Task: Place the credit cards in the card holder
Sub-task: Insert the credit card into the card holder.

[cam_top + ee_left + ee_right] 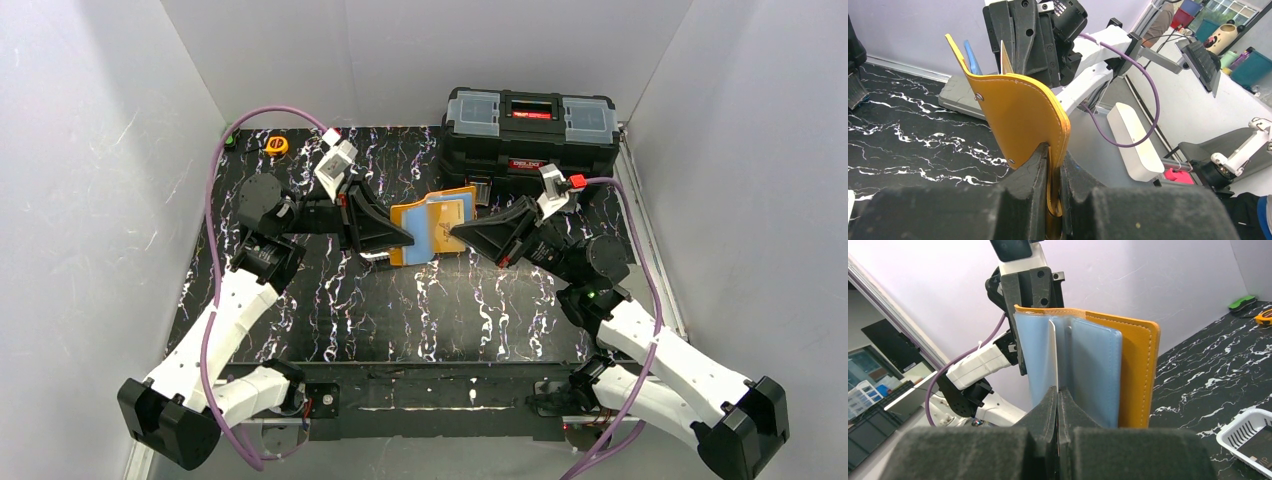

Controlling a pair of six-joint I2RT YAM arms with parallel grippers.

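Top external: the card holder (428,230) hangs open in the air above the marbled surface (400,320), between the two arms and just in front of the black toolbox (530,130). The left jaws clamp its left edge. The right jaws meet it from the right, closed down narrow, but what they pinch is too small to tell here.

Left wrist: the left jaws are shut on the lower edge of the orange cover, which curves up and away from them. The outer face and its snap rivets are toward the camera. The right arm's jaws stand just behind the holder's top.

Right wrist: the right jaws are pinched on a thin whitish credit card (1053,355), seen edge-on and upright. It lies against the grey-blue pockets (1093,370), between two of their leaves; how deep it sits I cannot tell. A white slotted basket (1248,437) rests on the surface at lower right.

The step looks like seating this card. It should go well if the card is pushed straight along its own plane, square to the pocket mouth, while the left jaws brace the cover firmly. The soft cover could bend, so let go only once the card is well inside.
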